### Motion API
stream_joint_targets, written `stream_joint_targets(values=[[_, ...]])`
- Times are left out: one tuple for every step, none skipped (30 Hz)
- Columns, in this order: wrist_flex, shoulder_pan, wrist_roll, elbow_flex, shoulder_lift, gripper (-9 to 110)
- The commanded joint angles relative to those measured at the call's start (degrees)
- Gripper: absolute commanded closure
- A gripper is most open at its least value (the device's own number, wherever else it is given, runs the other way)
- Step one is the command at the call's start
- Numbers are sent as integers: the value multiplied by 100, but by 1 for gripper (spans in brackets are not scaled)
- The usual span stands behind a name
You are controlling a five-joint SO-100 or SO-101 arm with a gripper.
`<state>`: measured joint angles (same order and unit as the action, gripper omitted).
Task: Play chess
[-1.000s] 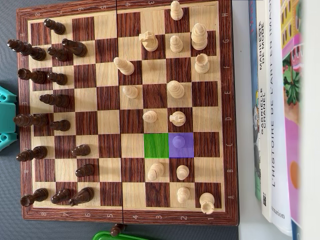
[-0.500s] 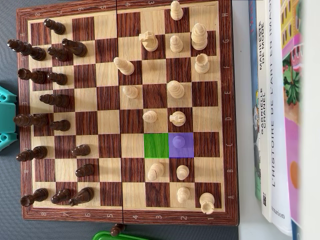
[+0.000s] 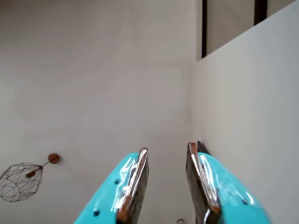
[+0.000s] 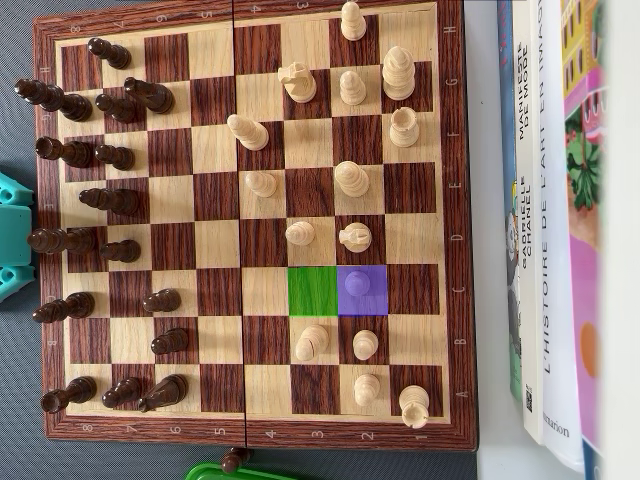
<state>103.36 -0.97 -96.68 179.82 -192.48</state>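
Observation:
A wooden chessboard [image 4: 212, 238] fills the overhead view. Dark pieces [image 4: 122, 202] stand along its left side, light pieces [image 4: 352, 180] across the right half. One square is tinted green [image 4: 313, 291] and bare. The square to its right is tinted purple [image 4: 361, 291] and holds a pawn [image 4: 355, 283]. My gripper [image 3: 167, 151] shows only in the wrist view, its turquoise fingers [image 3: 133, 186] with brown pads apart, open, nothing between them, pointing at a pale ceiling. A turquoise part of the arm [image 4: 12, 235] sits at the overhead view's left edge.
Books [image 4: 548, 220] lie along the board's right side. A green object [image 4: 235, 471] with a dark piece [image 4: 233, 460] on it sits below the board's bottom edge. In the wrist view a wire lamp [image 3: 19, 179] hangs from the ceiling at lower left.

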Motion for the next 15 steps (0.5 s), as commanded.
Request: stream_joint_targets(values=[[0,9,18,123,70,89],[0,18,18,123,70,89],[0,18,18,123,70,89],[0,18,18,123,70,89],[0,-9,18,123,70,89],[0,-18,18,123,70,89],[0,-26,18,123,70,88],[-9,-26,26,123,70,88],[-26,-26,26,123,70,88],[-35,-26,26,123,70,88],[-35,-26,26,123,70,88],[-35,-26,26,123,70,88],[-35,-26,26,123,70,88],[-35,-26,26,123,70,88],[-35,-26,26,123,70,89]])
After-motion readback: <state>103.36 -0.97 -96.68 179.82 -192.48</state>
